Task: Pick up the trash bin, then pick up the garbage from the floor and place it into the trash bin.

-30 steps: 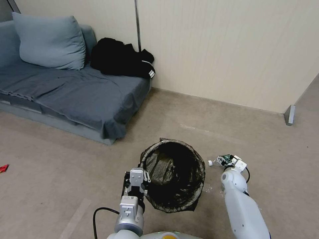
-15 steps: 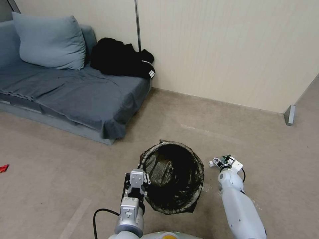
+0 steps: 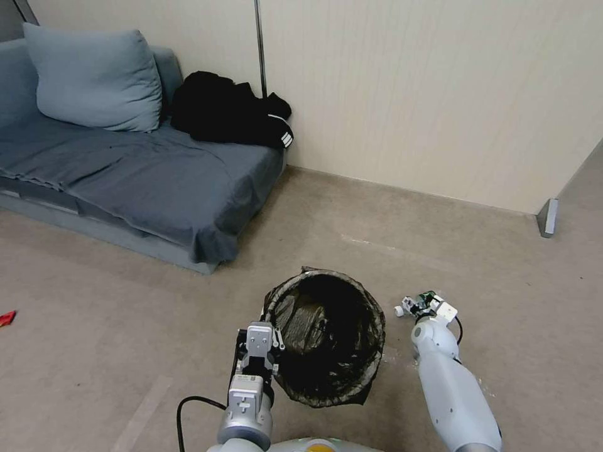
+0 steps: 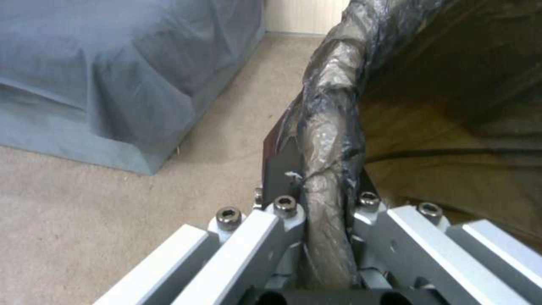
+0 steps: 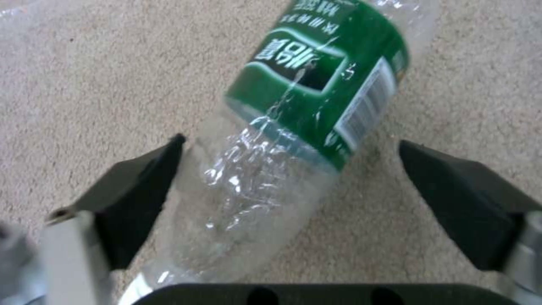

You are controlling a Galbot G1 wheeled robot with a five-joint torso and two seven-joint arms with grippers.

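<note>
- Head view: the left claw [image 3: 271, 342] is pinching the near-left rim of the trash bin [image 3: 323, 336], which is sitting tilted, its dark-lined mouth facing up toward the camera.
- The bin is showing over the beige floor [image 3: 157, 301], just in front of the robot and well apart from the grey sofa [image 3: 125, 169] at the back left.
- The right arm is reaching down to the right of the bin, where the clear plastic bottle [image 3: 411, 306] is lying on the carpet with its white cap pointing toward the bin.
- A small red scrap [image 3: 6, 318] is lying on the floor at the far left edge; it is too small to say what kind of litter it is.
- Left wrist view: the left claw [image 4: 324, 203] is pressing together on the liner-wrapped rim of the trash bin [image 4: 333, 127], with the crinkled dark liner bag [image 4: 452, 127] falling away inside.
- Right wrist view: the right claw [image 5: 288, 169] is standing spread, one dark pad on each side of the plastic bottle [image 5: 294, 127], which is lying on the floor [image 5: 84, 76].
- The left pad looks to be just touching the crumpled clear body, while the other pad is standing apart from it.
- The bottle's green label [image 5: 322, 72] is facing up, away from the claw's base.
</note>
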